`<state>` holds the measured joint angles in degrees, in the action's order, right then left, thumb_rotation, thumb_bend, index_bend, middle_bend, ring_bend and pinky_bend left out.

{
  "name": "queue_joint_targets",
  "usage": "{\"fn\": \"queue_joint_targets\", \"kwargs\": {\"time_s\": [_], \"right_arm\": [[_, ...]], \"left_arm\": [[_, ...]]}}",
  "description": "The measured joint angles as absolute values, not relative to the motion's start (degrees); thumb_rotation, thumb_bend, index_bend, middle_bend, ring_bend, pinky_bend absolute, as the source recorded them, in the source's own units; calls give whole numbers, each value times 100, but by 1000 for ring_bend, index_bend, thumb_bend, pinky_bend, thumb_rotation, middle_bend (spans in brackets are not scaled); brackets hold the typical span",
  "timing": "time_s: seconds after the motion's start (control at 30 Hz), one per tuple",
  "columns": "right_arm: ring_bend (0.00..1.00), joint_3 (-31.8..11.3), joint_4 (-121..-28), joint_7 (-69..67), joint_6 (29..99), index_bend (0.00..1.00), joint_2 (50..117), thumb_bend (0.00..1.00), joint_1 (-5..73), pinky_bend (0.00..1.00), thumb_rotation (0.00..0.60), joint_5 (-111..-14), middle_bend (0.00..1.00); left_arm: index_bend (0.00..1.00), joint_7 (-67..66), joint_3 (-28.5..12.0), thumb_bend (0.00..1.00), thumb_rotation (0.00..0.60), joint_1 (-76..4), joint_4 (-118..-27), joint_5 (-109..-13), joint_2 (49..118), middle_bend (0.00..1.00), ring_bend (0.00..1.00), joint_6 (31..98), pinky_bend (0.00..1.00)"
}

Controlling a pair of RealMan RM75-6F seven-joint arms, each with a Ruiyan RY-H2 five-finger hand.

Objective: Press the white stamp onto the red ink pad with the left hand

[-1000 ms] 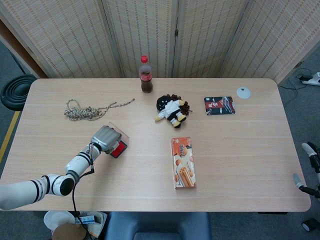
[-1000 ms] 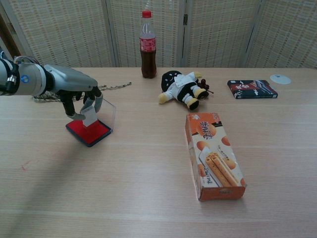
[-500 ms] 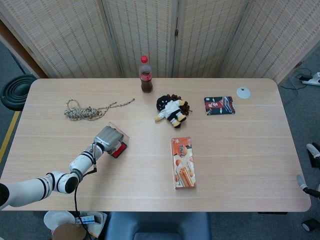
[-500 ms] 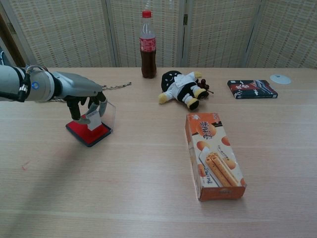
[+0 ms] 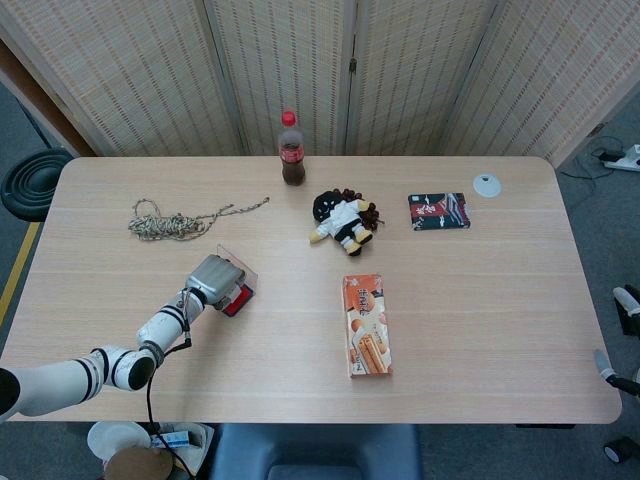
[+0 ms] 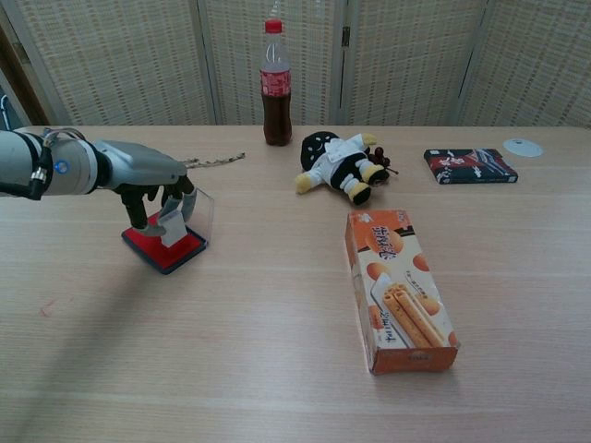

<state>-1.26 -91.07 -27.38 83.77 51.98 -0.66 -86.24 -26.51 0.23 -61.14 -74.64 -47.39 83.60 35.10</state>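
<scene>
Now pressing step: left robot hand (image 6: 152, 185) grips stamp (image 6: 172, 226), base down on red pad (image 6: 166, 249) at desk (image 6: 277, 369) left. Next, probably firm downward push. Right robot hand (image 5: 622, 330) barely visible, state unclear.

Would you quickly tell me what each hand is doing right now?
Left hand: holding the white stamp over the red ink pad.
Right hand: only partly visible at the frame edge; its state cannot be told.

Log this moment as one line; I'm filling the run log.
phase: inking | left hand: holds white stamp on red ink pad | right hand: barely in view
</scene>
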Motion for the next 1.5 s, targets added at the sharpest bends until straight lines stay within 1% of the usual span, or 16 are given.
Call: {"fn": "queue_joint_targets", "kwargs": {"time_s": [0.2, 0.4, 0.57, 0.67, 0.77, 0.97, 1.5], "right_arm": [[0, -126, -9087, -2735, 8348, 20, 5206, 381, -52, 0, 600, -8618, 0], [0, -117, -9109, -2652, 8310, 20, 5220, 381, -29, 0, 600, -8623, 0], [0, -96, -9178, -2483, 8273, 20, 5248, 381, -7, 0, 600, -8651, 0], [0, -72, -9233, -2369, 8246, 20, 5267, 381, 13, 0, 600, -8695, 0], [0, -41, -9286, -2264, 8235, 20, 5282, 381, 26, 0, 600, -8753, 0], [0, -16, -9319, -2210, 8272, 20, 5286, 381, 22, 0, 600, -8799, 0], [0, 40, -9359, -2142, 8343, 20, 5285, 381, 7, 0, 600, -8890, 0]], "left_arm": [[648, -2749, 33, 349, 600, -6119, -7788, -4721, 8194, 522, 333, 3685, 346], [647, -3037, 159, 349, 600, -6068, -8429, -4597, 7833, 522, 333, 4063, 346], [645, -3269, 326, 349, 600, -5860, -9048, -4508, 7478, 522, 333, 4676, 346], [644, -3395, 442, 349, 600, -5654, -9340, -4511, 7306, 522, 332, 5092, 346], [642, -3490, 564, 349, 600, -5406, -9514, -4522, 7195, 522, 332, 5363, 346], [640, -3426, 620, 349, 600, -5099, -9380, -4669, 7255, 522, 331, 5523, 347], [639, -3026, 501, 349, 600, -4740, -8606, -5114, 7713, 522, 329, 5289, 346]]}}
